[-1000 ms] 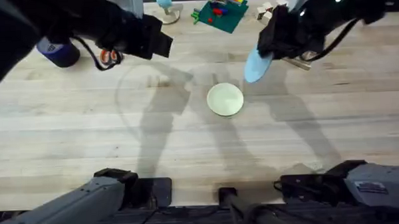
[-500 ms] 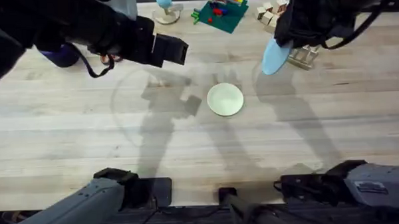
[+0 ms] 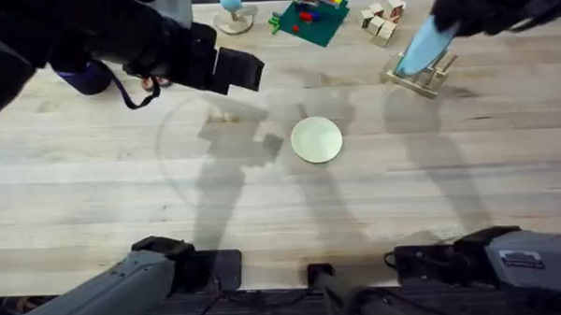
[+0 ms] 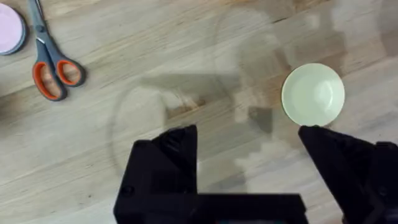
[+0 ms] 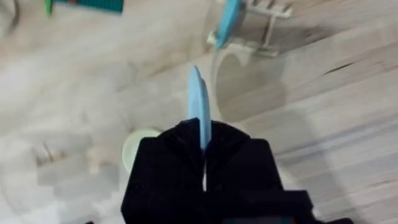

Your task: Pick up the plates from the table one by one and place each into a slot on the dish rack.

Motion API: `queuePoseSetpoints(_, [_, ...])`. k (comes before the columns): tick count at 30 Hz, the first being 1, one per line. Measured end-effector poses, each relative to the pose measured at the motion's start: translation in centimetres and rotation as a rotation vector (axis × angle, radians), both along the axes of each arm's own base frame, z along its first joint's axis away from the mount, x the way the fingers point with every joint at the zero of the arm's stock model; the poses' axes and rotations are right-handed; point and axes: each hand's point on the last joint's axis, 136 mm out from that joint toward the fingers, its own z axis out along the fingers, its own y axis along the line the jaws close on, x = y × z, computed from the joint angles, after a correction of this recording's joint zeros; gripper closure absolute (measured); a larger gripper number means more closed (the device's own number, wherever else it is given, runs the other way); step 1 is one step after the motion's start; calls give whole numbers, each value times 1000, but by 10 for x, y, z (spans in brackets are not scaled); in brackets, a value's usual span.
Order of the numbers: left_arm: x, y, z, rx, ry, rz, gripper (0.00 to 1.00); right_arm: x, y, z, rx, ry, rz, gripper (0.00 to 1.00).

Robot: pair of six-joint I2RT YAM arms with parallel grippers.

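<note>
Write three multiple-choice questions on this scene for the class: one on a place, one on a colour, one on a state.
1. Where is the cream-yellow plate?
A. Standing in the rack
B. Lying flat near the middle of the table
C. Held by the left gripper

2. What colour is the plate in the right gripper?
A. Pink
B. Cream-yellow
C. Light blue

3. How is the left gripper?
A. Open and empty
B. Shut on scissors
C. Shut on a plate

Answers:
1 B: the cream-yellow plate lies flat on the table, with nothing touching it.
2 C: the right gripper pinches the light blue plate on edge.
3 A: the left gripper has its fingers spread wide, with bare wood between them.
</note>
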Motion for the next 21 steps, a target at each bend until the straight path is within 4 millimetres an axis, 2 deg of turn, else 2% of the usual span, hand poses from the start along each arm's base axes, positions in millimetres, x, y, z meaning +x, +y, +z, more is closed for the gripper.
queuePoseSetpoints(5, [0, 0, 0, 0, 0, 0, 5, 13, -29, 11, 5, -31, -99, 970])
queuePoseSetpoints(9, [0, 0, 0, 0, 0, 0, 6, 24, -46, 3, -3, -6, -150, 970])
queuePoseSetpoints(16, [0, 0, 0, 0, 0, 0, 6, 37, -53, -19, -19, 54, -163, 970])
queuePoseSetpoints(21, [0, 0, 0, 0, 0, 0, 6, 41, -53, -22, -21, 55, -161, 970])
